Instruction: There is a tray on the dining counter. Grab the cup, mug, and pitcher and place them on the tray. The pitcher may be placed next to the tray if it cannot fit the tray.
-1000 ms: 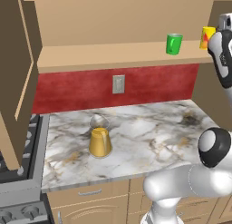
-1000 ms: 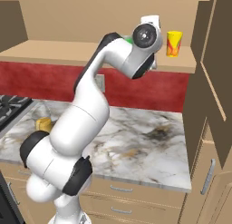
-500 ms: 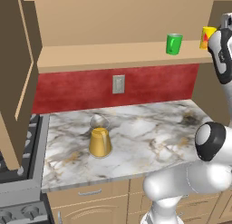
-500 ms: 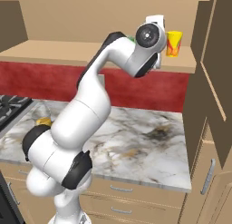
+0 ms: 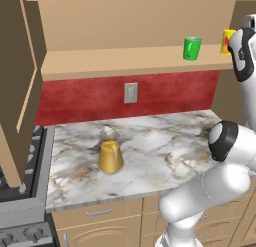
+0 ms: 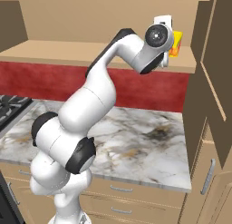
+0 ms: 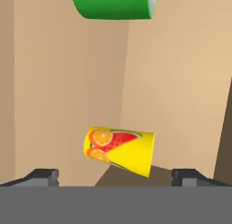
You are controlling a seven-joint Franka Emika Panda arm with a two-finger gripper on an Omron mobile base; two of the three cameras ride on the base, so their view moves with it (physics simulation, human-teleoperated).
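I have the gripper (image 7: 115, 175) spread wide and empty, lined up on the small yellow handleless cup with fruit prints (image 7: 120, 150), which stands on the tan wooden shelf (image 5: 125, 61) near its corner. My worry is that one finger clips the cup and tips it against the wall. The bright green mug (image 5: 191, 48) stands nearby, and the amber glass pitcher (image 5: 110, 152) waits on the marble worktop (image 5: 165, 151).

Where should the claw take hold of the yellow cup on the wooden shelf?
Grip the yellow cup around the middle of its side wall, coming in level from the front. It has no handle and stands upright on the shelf, apart from the green mug. The open claw already faces it.
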